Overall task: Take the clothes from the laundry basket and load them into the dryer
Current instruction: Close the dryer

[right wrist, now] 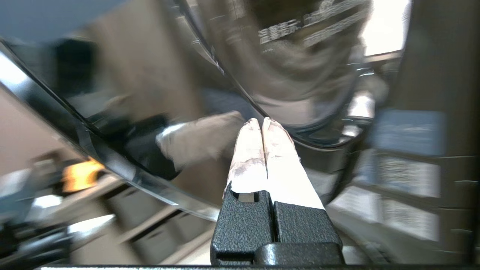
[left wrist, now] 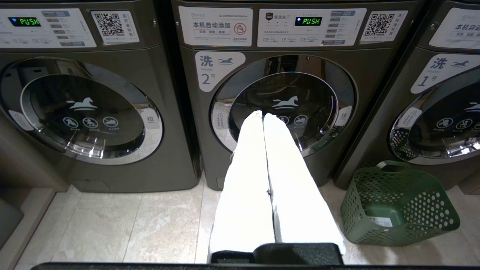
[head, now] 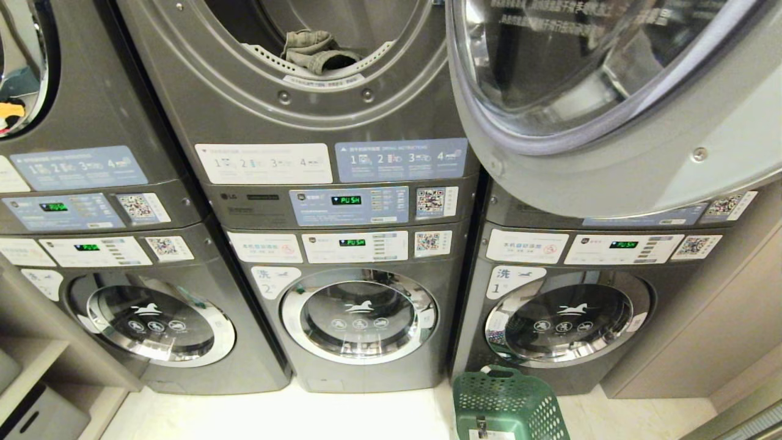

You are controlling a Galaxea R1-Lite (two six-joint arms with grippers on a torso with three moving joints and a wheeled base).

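While small green perforated plastic laundry basket (head: 510, 403) is sitting empty on floor before lower washer (head: 565, 321), loading step appears finished; closing door is judged next. Left gripper (left wrist: 262, 114), fingers pressed together, is hanging parked low. Right gripper (right wrist: 261, 120), fingers pressed together, holding nothing, is pointing at large chrome-rimmed glass door (head: 611, 91), standing open. Push rim squarely, avoid glass. Pale grey-green denim clothes (head: 317, 52) are lying inside dark grey dryer (head: 305, 110) near drum lip; check hems are not overhanging before shutting.

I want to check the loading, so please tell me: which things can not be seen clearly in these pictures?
- Dryer drum, head view: top cut off by the frame; only a few clothes show.
- Laundry basket, head view: cut by the bottom edge; in the left wrist view it looks empty.
- Dryer door, right wrist view: motion-blurred, text unreadable.
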